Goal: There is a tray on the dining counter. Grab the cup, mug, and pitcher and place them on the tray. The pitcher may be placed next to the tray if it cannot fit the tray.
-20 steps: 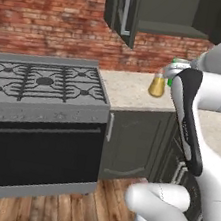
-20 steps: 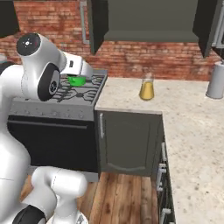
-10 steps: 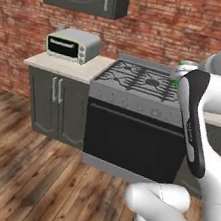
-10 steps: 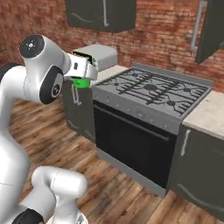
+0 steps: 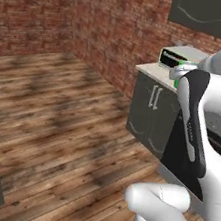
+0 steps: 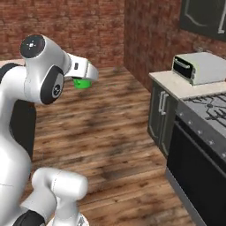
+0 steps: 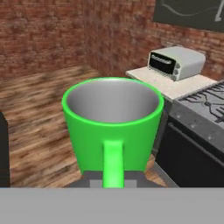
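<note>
While the base faces a corner of the kitchen with bare wooden floor (image 6: 110, 128) ahead, the mug (image 7: 113, 124) rides in the end effector (image 6: 82, 82), carried high in the air beside the arm's upper joints and well above that floor. The jaws are nearly shut, and the hand view shows them closed at the base of the mug's loop handle, which runs straight down toward the camera, with the open mouth facing up and the cup upright and empty.

It looks like a small, rigid, thin-walled vessel, so I judge it light and stiff, unlikely to deform under the pinch. Its glossy green surface suggests it could be slippery, and a hold by the narrow handle alone gives little contact, so it might swivel or swing if the arm turns sharply. If dropped on hard wood from this height it could well crack. The handle, or the rim wall beside it, seems the sensible place to hold.

A toaster oven (image 6: 198, 67) sits on the side worktop (image 6: 170, 84) next to the stove (image 6: 207, 110).
</note>
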Available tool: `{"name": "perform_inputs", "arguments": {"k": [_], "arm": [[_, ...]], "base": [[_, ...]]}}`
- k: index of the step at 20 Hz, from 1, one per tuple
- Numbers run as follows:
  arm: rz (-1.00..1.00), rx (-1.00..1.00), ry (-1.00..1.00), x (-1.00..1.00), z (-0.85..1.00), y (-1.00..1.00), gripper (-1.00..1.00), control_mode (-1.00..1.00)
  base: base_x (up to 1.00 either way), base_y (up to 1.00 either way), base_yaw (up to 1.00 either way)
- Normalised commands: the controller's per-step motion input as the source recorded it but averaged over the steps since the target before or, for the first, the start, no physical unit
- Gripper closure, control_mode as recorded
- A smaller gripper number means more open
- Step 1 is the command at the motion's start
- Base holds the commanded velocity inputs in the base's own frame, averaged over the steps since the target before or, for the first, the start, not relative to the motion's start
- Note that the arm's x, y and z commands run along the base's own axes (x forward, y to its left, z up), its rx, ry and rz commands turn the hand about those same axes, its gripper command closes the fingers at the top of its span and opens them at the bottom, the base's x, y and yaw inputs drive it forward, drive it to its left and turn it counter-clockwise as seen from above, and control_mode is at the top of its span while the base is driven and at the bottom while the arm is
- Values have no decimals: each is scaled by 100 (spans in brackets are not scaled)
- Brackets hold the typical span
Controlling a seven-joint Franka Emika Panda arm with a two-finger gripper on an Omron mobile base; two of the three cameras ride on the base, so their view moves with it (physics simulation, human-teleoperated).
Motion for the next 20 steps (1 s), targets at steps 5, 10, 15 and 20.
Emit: {"name": "perform_inputs", "arguments": {"k": [5,10,15,20], "arm": [[0,0,0,0,0,0,100,100],[0,0,0,0,0,0,100,100],[0,0,0,0,0,0,100,100],[0,0,0,0,0,0,100,100]], "base": [[59,-11,56],[98,-17,26],[100,-14,23],[100,-15,27]]}}
